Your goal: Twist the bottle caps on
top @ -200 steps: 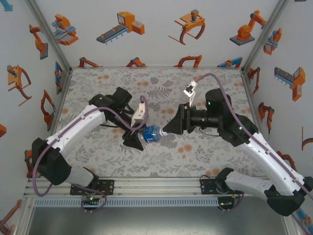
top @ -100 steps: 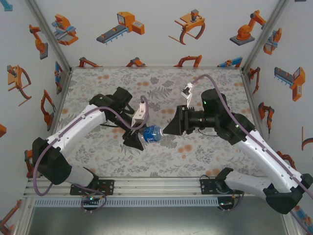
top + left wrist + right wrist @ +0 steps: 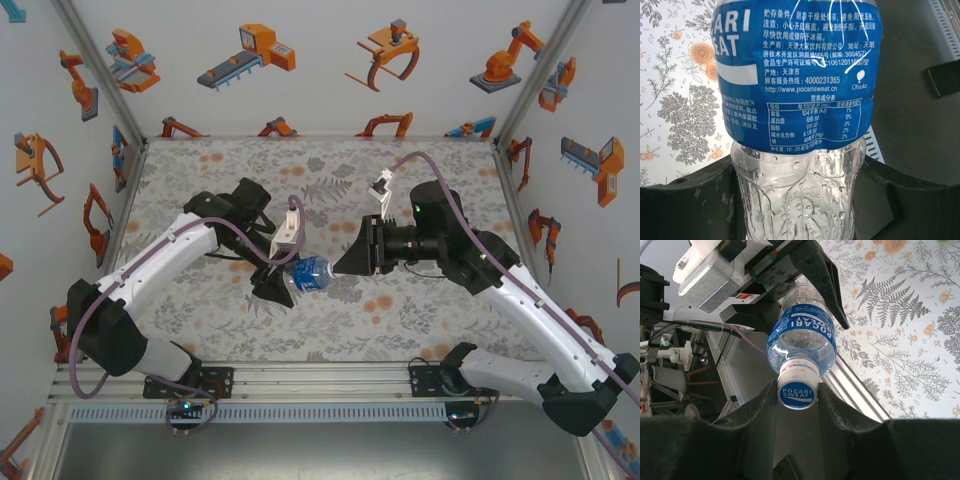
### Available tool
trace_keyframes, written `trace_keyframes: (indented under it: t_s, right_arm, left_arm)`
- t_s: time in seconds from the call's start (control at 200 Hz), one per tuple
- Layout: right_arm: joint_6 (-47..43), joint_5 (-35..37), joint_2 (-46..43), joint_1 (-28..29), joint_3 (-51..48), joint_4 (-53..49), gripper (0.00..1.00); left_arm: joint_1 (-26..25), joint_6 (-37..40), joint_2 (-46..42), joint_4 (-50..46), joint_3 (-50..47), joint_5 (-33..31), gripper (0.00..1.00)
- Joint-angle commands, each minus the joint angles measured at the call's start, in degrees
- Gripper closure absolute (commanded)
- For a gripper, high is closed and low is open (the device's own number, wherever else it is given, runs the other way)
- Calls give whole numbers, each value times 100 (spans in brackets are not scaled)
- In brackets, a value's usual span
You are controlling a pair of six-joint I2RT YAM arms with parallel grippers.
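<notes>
1. Key relation: the bottle (image 3: 311,272) is held off the tabletop (image 3: 220,160). Its long axis is approx. horizontal and runs left-right in the top view, w/ the neck pointing at the R arm.
2. The cap (image 3: 796,392) sits on the neck end, dead ahead of the right gripper (image 3: 797,390), between its jaws.
3. The left gripper (image 3: 800,200) has its jaws pinching the bottle's clear ribbed body, just past the blue label (image 3: 797,75).
4. Right gripper: the jaws sit tight against both flanks of the cap and look to be pinching it.
5. Nearer arm: R for the cap, L for the body. The 2 grippers face each other along the bottle's axis.
6. Judgement: the next move is prob. a wrist twist about that axis. Any offset btw. wrist and neck could cross-thread the cap. Can't tell how far the cap is threaded.
7. Count: 1 bottle, 1 cap, 2 arms.
</notes>
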Motion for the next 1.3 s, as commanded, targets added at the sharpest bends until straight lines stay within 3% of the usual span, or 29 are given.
trace_keyframes:
  t_s: [0.0, 0.345, 0.481, 0.726, 0.826, 0.911, 0.971, 1.046, 1.157, 1.292]
  right_arm:
    - [0, -14, -22, -23, 44, 7, 74]
    - [-891, 67, -620, -23, -278, 684, 100]
    - [-1349, 58, -833, -24, -397, 891, 100]
    - [-2176, -603, -997, -27, -799, 1812, 100]
    - [-2194, -619, -824, -23, -654, 1628, 100]
    - [-1796, -198, -630, -22, -458, 1293, 100]
    - [-1495, 45, -543, -21, -352, 1078, 86]
    - [-1116, 285, -517, -23, -287, 952, 82]
    - [-408, 599, -529, -23, -329, 882, 56]
    - [260, 815, -445, -27, -317, 586, 53]
  left_arm:
    - [-39, 91, 17, -147, 187, 258, 100]
    - [-47, 258, -37, -147, 121, 297, 100]
    - [-53, 287, -42, -147, 113, 347, 100]
    - [-54, 368, -60, -145, 86, 469, 100]
    - [-57, 356, -49, -146, 95, 449, 100]
    - [-61, 320, -41, -144, 107, 377, 100]
    - [-61, 297, -26, -151, 129, 314, 100]
    - [-60, 253, -3, -149, 139, 278, 100]
    - [-61, 223, 18, -144, 171, 215, 100]
    - [-57, 113, 50, -107, 196, 131, 100]
